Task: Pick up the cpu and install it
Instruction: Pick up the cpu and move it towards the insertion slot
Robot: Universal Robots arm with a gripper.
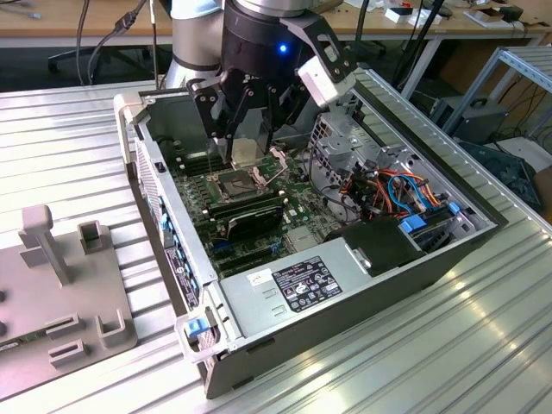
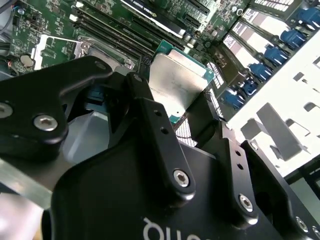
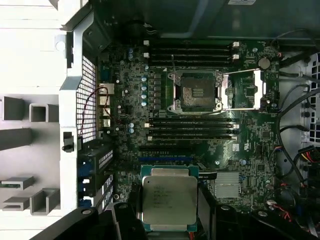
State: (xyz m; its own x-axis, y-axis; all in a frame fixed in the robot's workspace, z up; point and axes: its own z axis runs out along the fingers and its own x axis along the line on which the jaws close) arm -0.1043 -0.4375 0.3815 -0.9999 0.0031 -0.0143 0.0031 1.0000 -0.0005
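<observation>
black two-fingered gripper (image 1: 246, 148) gripped thin square silver-topped cpu (image 3: 169, 202), hung above open dark-grey metal computer case (image 1: 371, 297), green motherboard (image 3: 165, 115) inside, its square metal-framed socket (image 3: 195, 92) lay uncovered

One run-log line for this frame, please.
gripper: shut on cpu | cpu: aloft, not seated | socket: open, empty

The cpu (image 3: 169, 201) has a dull silver-grey top edged green; the motherboard (image 3: 125, 100) is dark green; the surface (image 1: 69, 138) ribbed silver.

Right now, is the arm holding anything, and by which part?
Yes: the end effector grips the cpu by two opposite edges, its metal top showing.
</observation>
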